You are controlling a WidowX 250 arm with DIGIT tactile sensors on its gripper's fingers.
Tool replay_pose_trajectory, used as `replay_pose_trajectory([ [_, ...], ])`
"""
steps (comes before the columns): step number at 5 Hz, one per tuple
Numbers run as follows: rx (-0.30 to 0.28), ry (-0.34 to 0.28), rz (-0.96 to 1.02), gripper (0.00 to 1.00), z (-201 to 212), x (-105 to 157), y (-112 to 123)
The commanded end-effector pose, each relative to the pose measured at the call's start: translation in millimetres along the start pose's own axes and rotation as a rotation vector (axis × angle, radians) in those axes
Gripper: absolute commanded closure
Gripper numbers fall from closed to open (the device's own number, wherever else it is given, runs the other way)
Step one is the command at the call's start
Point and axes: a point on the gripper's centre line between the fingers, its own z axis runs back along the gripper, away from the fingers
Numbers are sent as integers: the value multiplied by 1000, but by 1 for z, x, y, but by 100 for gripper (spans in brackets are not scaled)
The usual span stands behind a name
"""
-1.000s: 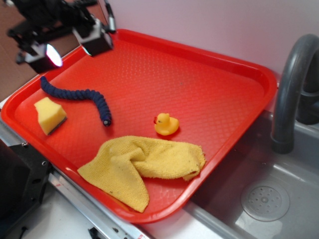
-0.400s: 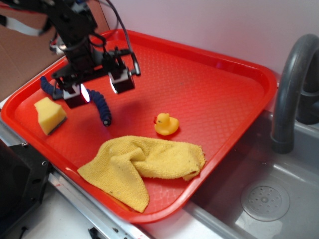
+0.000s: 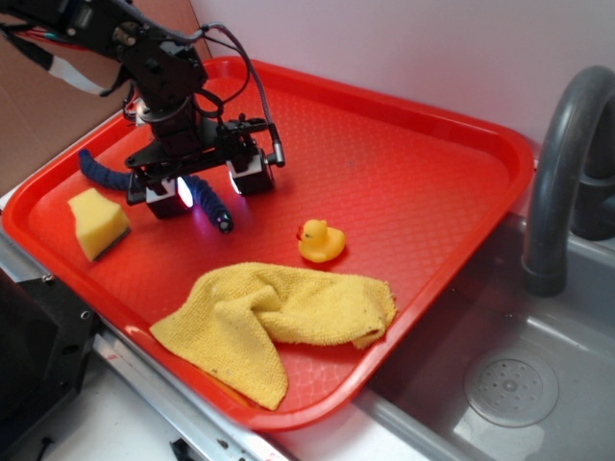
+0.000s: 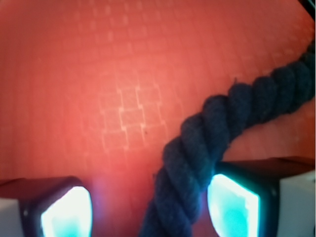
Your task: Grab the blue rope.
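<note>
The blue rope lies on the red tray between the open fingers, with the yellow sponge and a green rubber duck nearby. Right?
Not quite: the rubber duck is yellow, not green, as the exterior view shows. The rest holds: the blue rope lies on the red tray between the open fingers of the gripper, with the yellow sponge nearby.

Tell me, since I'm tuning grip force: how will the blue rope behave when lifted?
The blue rope lies in a wavy bend, so it is probably floppy and its ends will droop. Its bumpy twisted surface should grip well between the fingers. It looks light.

Black arm [image 3: 159,72], looped cables, glowing white pads [image 4: 232,205]
</note>
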Motion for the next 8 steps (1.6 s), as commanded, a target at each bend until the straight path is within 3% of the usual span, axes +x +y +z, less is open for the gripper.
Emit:
replay_pose_trajectory([
  [1,21,18,4,100,-15,-5,16],
  [2,14,35,6,100,-11,-4,18],
  [3,27,76,-115,100,15,7,11],
  [4,36,120,-367,100,64,11,-9],
  [5,15,168,-614,100,115,-4,-33],
  [6,-33,183,-806,100,170,-27,-38],
  [7,-100,135,-870,100,203,-37,-27],
  [8,-95,148,-876,100,192,-35,-25],
])
